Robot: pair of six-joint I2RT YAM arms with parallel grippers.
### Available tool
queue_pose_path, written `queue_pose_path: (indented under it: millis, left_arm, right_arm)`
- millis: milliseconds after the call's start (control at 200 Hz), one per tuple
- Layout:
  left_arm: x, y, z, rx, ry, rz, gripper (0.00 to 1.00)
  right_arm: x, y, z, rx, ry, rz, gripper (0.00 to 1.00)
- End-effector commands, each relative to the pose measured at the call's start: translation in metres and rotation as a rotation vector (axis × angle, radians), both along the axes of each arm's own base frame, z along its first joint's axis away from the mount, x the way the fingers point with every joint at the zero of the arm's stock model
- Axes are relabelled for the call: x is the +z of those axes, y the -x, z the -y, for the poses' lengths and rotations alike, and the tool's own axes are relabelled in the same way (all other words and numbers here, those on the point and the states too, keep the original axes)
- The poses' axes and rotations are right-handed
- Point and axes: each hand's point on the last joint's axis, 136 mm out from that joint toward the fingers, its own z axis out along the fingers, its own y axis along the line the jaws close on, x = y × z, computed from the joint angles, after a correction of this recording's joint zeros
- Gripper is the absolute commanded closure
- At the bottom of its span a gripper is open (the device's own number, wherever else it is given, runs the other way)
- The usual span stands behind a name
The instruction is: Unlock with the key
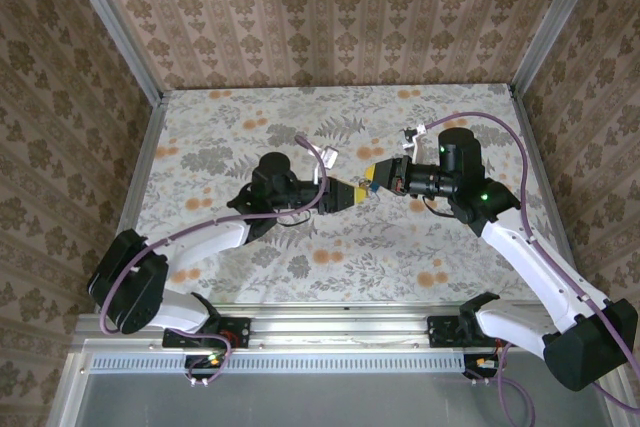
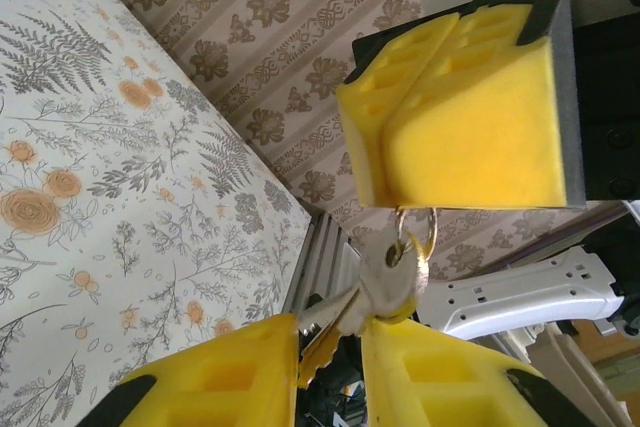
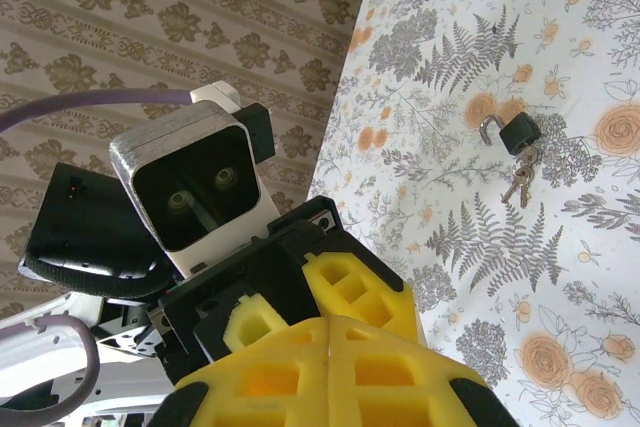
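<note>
Nothing to read
I can make out no word, brand, number or sign on anything before me.

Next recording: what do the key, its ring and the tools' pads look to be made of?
The key looks like bare or plated steel, going by its bright silvery sheen. Its ring is thin metal wire with a brassy glint. The pads look like matte yellow foam or soft rubber with moulded square pockets; which of the two is unclear.
</note>
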Motion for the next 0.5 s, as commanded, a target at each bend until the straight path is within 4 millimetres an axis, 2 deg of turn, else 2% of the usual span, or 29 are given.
queue_pose_path:
  millis: [0,130,255,495]
  left_arm:
    - [0.0064,0.0030,-0.0054,-0.001,0.010,0.036,0.80]
    - [0.0057,0.0033,-0.0064,0.001,0.004,0.036,0.80]
    - [0.0082,0.0036,-0.0069,-0.001,0.007,0.043,0.88]
    - [0.0074,0.0037,-0.0085,0.003,-0.006,0.046,0.90]
  right_arm:
    - [0.0058,0.0026,0.0017,0.009,0.001,0.012,1.00]
    - [0.0071,0.0025,0.0013,0.011,-0.002,0.015,1.00]
    - [0.0063,0.0026,0.0013,0.013,-0.002,0.013,1.00]
    - [0.0025,0.0035,0.0017,0.013,0.000,0.005,1.00]
